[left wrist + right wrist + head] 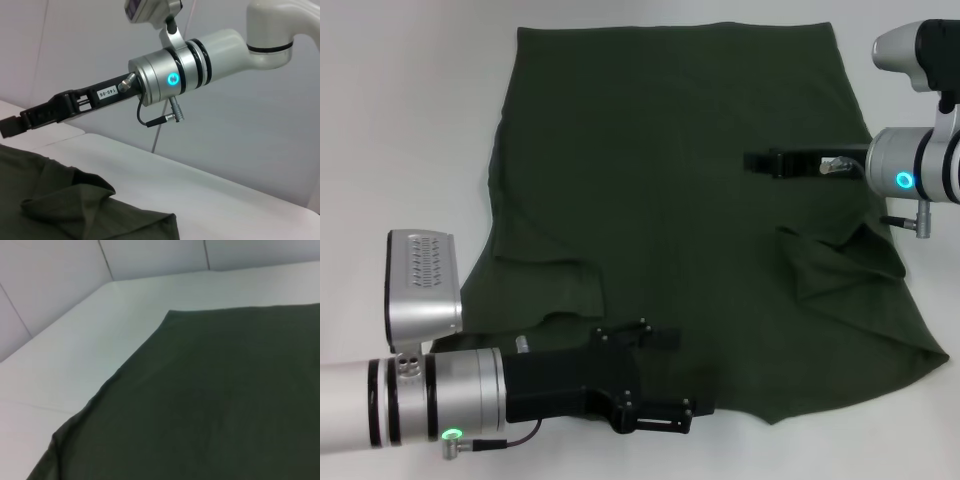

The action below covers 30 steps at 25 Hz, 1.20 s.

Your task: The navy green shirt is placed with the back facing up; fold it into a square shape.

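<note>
The navy green shirt (670, 170) lies spread flat on the white table (410, 120), plain side up. Both sleeves are turned in onto the body: one on the left (555, 285), one on the right (835, 262). My left gripper (682, 378) is over the shirt's near edge, open, with nothing between its fingers. My right gripper (758, 162) reaches in from the right above the shirt's right half, slightly open and empty. The left wrist view shows that right gripper (11, 126) above the folded right sleeve (65, 192). In the right wrist view the shirt (225, 390) shows one far corner.
Bare white table surrounds the shirt, with wide room on the left (400, 150) and a strip along the far edge. A pale tiled wall (50, 280) stands behind the table. The shirt's near right corner (920, 350) lies close to the table's right side.
</note>
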Each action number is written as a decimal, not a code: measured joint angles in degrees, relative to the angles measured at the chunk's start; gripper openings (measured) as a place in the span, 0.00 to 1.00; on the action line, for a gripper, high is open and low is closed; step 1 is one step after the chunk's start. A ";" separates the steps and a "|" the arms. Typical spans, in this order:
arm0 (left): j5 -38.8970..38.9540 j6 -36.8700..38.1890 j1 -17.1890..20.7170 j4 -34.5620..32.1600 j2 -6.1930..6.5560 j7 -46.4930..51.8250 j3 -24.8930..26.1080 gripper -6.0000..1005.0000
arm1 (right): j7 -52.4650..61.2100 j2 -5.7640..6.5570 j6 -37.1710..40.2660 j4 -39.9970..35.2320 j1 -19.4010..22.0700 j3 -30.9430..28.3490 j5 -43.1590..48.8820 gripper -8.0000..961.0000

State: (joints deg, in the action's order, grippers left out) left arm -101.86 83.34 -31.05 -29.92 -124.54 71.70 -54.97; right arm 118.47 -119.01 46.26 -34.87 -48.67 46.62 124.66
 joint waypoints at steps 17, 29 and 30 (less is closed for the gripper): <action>-0.01 0.07 0.20 0.48 0.00 0.02 0.13 0.95 | 15.77 8.51 7.36 -1.88 10.14 -1.12 3.56 0.90; -0.01 0.07 0.14 0.48 0.00 -0.16 -0.01 0.95 | 17.89 8.16 8.92 -1.02 11.87 -2.14 7.57 0.98; -0.01 0.07 0.14 0.48 0.00 -0.23 -0.02 0.95 | 17.78 7.86 8.76 -0.75 11.78 -2.14 7.62 0.98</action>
State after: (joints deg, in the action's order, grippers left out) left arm -101.86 83.40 -30.91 -29.44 -124.54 71.47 -54.99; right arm 136.25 -111.15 55.01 -35.63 -36.88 44.48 132.28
